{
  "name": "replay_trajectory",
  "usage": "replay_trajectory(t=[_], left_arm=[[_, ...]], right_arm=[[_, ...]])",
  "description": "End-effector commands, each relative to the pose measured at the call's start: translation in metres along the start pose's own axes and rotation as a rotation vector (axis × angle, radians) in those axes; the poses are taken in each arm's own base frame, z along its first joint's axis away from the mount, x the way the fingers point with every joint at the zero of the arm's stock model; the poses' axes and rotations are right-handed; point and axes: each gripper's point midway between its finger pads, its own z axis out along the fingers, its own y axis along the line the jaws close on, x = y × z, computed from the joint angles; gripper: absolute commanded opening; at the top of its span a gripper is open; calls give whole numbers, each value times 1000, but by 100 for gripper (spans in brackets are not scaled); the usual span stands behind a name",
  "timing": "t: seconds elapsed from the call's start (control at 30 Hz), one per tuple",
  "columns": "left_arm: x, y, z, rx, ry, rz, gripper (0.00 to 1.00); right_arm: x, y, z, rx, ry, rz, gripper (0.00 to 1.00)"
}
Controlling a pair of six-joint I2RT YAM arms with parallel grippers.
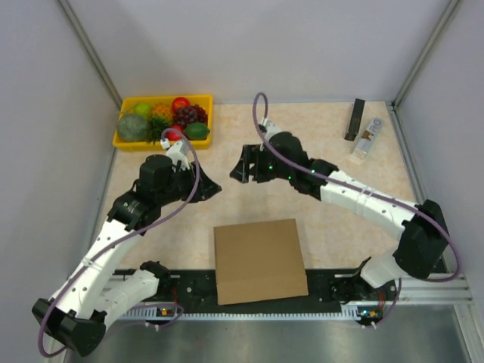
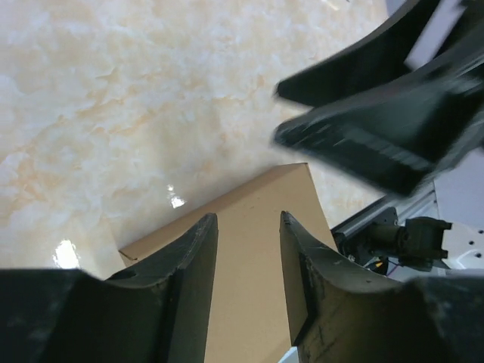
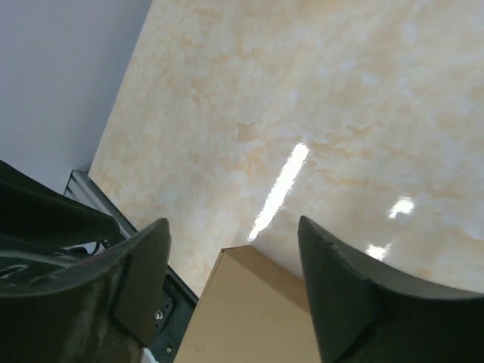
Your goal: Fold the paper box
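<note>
The paper box (image 1: pixel 260 260) is a closed flat brown cardboard box lying at the table's near edge, between the two arm bases. It also shows in the left wrist view (image 2: pixel 249 249) and in the right wrist view (image 3: pixel 249 318). My left gripper (image 1: pixel 210 187) is open and empty, hovering above the table behind the box's left side. My right gripper (image 1: pixel 240 167) is open and empty, hovering behind the box, facing the left gripper. In the left wrist view the fingers (image 2: pixel 189 272) frame the box top. Neither gripper touches the box.
A yellow tray (image 1: pixel 203 103) of fruit stands at the back left. A black bar (image 1: pixel 355 119) and a small white box (image 1: pixel 367 138) lie at the back right. Grey walls close in the sides. A black rail (image 1: pixel 189 291) runs along the near edge.
</note>
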Motion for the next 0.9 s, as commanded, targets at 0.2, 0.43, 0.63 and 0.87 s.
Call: replay_trajectory(t=[0.2, 0.43, 0.63, 0.87], left_arm=[[100, 42, -4, 7, 224, -58, 66], [161, 61, -3, 0, 308, -153, 63], [193, 47, -12, 87, 358, -206, 69], [211, 42, -17, 88, 413, -216, 70]], right_arm=[[115, -68, -117, -24, 279, 21, 98], [183, -91, -152, -34, 313, 162, 99], [209, -99, -164, -29, 356, 207, 97], [216, -86, -172, -64, 383, 223, 93]])
